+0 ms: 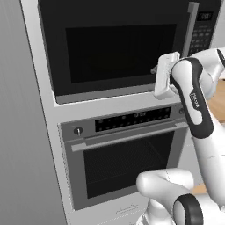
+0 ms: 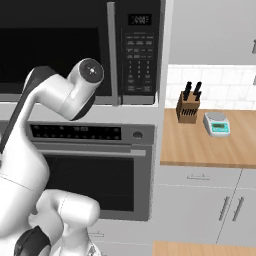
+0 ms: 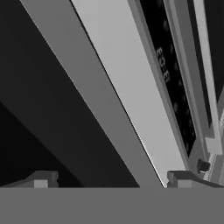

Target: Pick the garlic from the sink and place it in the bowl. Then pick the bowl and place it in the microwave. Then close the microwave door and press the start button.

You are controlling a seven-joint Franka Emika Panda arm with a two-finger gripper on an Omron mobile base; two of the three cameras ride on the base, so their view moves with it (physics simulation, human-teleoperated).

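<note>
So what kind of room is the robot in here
A home-style kitchen, rendered in simulation. A built-in microwave sits above a wall oven, and beside them a wooden counter holds a knife block and a small scale.

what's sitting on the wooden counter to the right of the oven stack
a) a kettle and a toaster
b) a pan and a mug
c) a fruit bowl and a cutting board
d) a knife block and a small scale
d: in the right base view the wooden counter carries a brown knife block with dark handles and, beside it on the right, a small grey scale with a teal top.
</note>
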